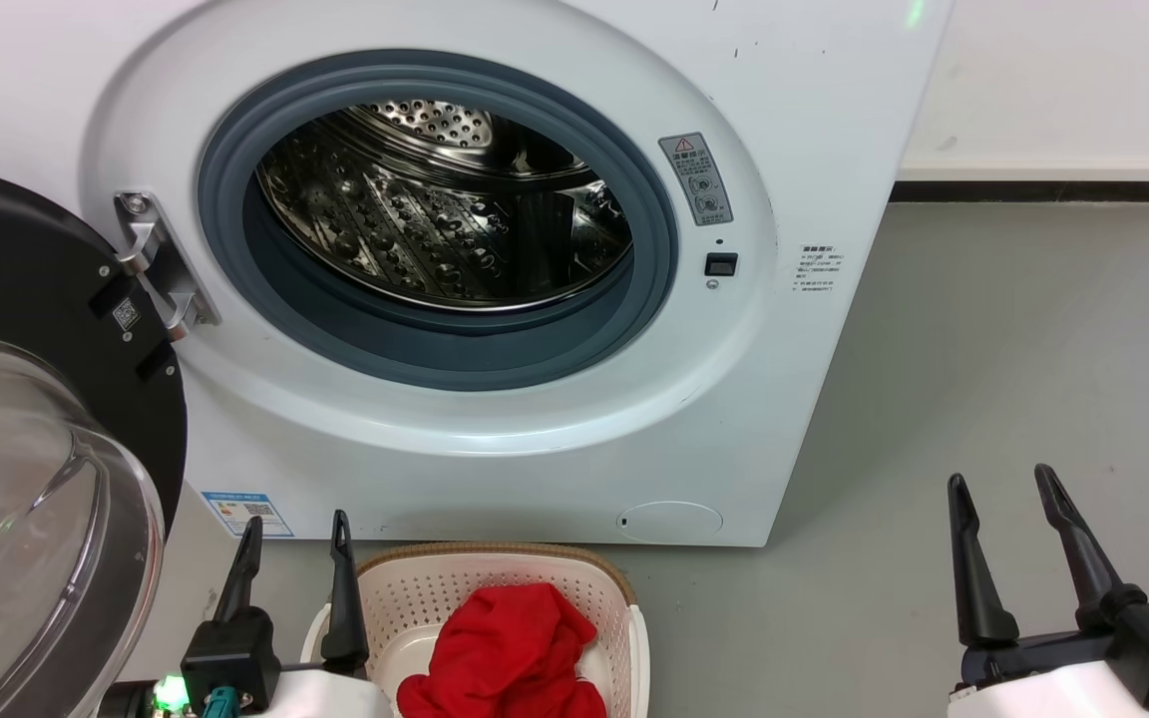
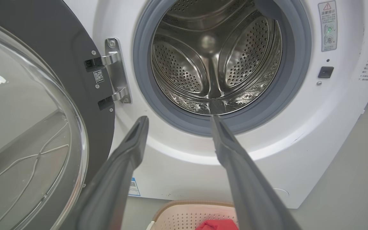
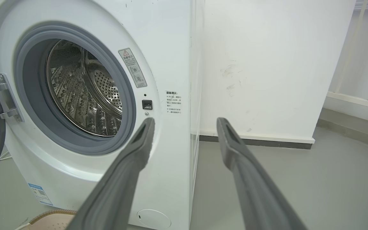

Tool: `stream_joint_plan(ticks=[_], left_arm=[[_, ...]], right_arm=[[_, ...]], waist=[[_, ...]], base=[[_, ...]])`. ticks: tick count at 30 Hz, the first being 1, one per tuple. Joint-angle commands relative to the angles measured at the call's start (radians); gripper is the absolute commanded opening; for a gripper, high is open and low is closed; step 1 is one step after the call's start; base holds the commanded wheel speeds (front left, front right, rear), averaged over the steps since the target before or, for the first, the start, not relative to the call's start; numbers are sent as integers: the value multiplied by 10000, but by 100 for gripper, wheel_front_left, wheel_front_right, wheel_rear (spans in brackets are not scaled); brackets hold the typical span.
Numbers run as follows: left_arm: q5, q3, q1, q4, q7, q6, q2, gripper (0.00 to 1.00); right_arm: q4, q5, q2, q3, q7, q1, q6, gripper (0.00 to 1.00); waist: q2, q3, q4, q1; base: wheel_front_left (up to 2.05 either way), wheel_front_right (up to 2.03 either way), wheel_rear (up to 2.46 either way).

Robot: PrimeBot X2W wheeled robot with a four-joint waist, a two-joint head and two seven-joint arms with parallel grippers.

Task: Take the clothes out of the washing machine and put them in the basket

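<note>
Head view: washer fills 12 o'clock. Its door stands wide open at 9 o'clock on the hinge, glass bowl facing the cam. Grey seal rings the mouth. Drum behind it shows perforated steel & ribs.

Basket sits on the floor at 6 o'clock, just in front of the washer's base, approx under the mouth. Clothes: a bunched red heap lying in the basket. Lettering or trim can't be made out.

L gripper is at 7 o'clock, fingers apart w/ nothing between them, tips pointing to 12. Its right finger overlaps the basket's left rim in view; touching or not, can't tell. L wrist cam: the fingers frame the lower edge of the mouth, w/ basket rim & a bit of red at 6 o'clock.

R gripper is at 4 o'clock over the floor, well apart from basket & washer, fingers spread, gripping nothing. R wrist cam: looks along the washer's front right corner, white wall at 1 o'clock.
</note>
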Motion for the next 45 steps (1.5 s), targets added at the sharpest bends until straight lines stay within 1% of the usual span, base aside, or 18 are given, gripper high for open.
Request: stream_joint_plan(ticks=[1,8,9,13,25,38,39,45], left_arm=[[7,26,142,8,-25,-5,-16,100],[19,65,158,1,-25,28,-35,100],[-6,46,134,5,2,-23,-17,0],[-35,30,229,425,52,-28,-25,0],[-2532,282,-119,631,674,-369,-26,0],[-4886,482,-416,781,1221,-687,-28,0],[-5381,527,-474,813,1336,-755,-28,0],[-6316,608,-601,881,1561,-884,-29,0]], right_arm=[[31,44,6,15,-23,63,-11,100],[22,41,6,10,-23,81,-11,100],[13,50,0,17,0,13,0,0],[387,58,8,43,45,71,0,0],[770,2748,-148,107,476,-271,-1,0],[1167,5225,-259,117,924,-625,-2,0],[1254,5738,-277,112,1026,-687,-2,0],[1406,6708,-306,96,1220,-826,-2,0]], waist=[[0,-4,-11,1],[0,-6,-60,1],[0,-7,-60,1],[0,-9,-63,1],[0,-26,-61,1],[0,-45,-61,1],[0,-50,-60,1],[0,-58,-60,1]], base=[[0,0,0],[0,0,0],[0,0,0],[0,0,0],[0,0,0],[0,0,0],[0,0,0],[0,0,0]])
